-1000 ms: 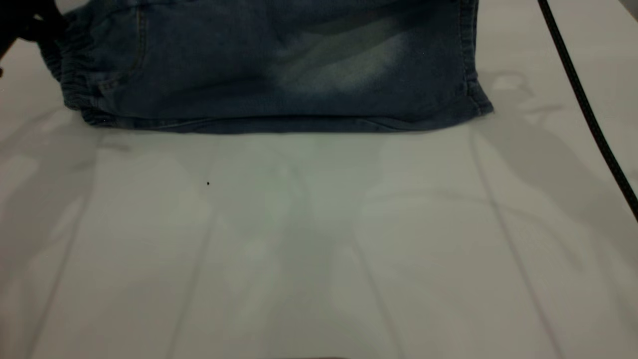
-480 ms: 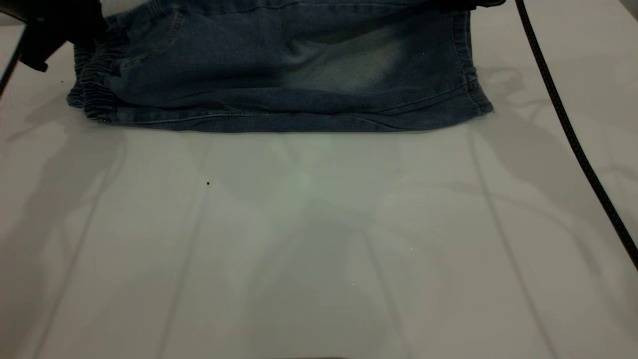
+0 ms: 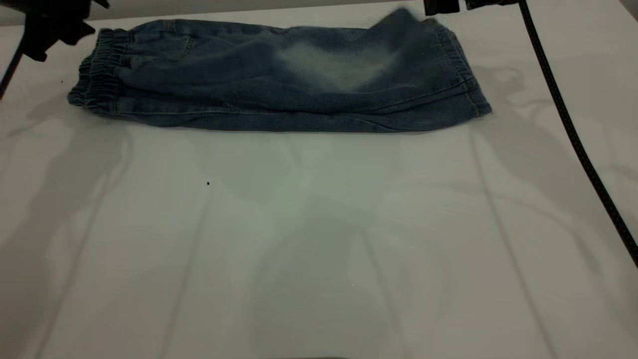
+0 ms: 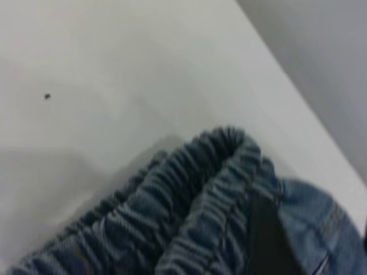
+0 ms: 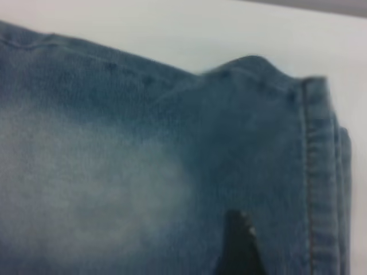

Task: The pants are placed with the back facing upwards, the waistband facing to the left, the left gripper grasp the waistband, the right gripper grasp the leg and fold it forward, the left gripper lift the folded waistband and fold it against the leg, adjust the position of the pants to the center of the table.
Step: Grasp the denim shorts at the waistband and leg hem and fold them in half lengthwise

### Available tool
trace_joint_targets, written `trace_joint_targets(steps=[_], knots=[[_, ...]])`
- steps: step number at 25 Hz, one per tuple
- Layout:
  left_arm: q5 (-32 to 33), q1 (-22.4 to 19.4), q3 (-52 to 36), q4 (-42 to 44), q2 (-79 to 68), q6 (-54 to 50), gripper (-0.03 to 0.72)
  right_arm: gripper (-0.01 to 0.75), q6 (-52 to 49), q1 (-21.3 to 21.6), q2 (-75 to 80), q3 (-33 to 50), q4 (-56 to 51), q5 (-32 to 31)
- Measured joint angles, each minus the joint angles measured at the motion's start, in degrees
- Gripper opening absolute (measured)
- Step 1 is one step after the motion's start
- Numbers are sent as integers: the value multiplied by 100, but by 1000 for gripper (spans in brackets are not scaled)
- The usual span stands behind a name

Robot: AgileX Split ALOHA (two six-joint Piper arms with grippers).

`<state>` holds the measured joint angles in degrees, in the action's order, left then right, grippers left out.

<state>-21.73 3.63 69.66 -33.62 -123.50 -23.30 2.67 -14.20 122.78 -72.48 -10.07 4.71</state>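
Over the folded pants (image 3: 279,89) — both grippers' fingers blurred, grip unclear.

You had one pair of pants (image 3: 279,94) on one surface (image 3: 319,239), with one gathered waistband (image 3: 99,82) and one pale-patched leg (image 3: 344,65) on top. Two tools were partly visible: left (image 3: 50,22) and right (image 3: 441,6). One cable (image 3: 573,134) trailed.

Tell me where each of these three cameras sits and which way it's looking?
Exterior view: in front of the table, facing the folded pants; left end effector and right end effector show at the top corners.
Left wrist view: on the left arm, looking down at the waistband; one dark fingertip shows.
Right wrist view: on the right arm, over the leg.
All three show the pants.
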Motion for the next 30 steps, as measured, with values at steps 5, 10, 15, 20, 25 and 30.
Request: trace_joint_targets(steps=[5, 10, 15, 20, 25, 30], knots=[[686, 0, 27, 1064, 0, -10, 443, 491, 0, 0, 0, -5, -28, -289], [2121, -25, 618, 2222, 0, 55, 447, 494, 0, 0, 0, -5, -28, -471], [4449, -35, 1665, 3410, 0, 563, 447, 494, 4, 0, 0, -5, -23, -669], [6267, -61, 2509, 4086, 0, 1049, 447, 494, 93, -6, 0, -143, -6, -1149], [6754, -252, 2841, 4415, 0, 1289, 447, 494, 159, -125, 0, -811, -6, -2424], [6692, -494, 2858, 4264, -99, 1793, 447, 494, 209, -365, 0, -1635, -7, -3776]])
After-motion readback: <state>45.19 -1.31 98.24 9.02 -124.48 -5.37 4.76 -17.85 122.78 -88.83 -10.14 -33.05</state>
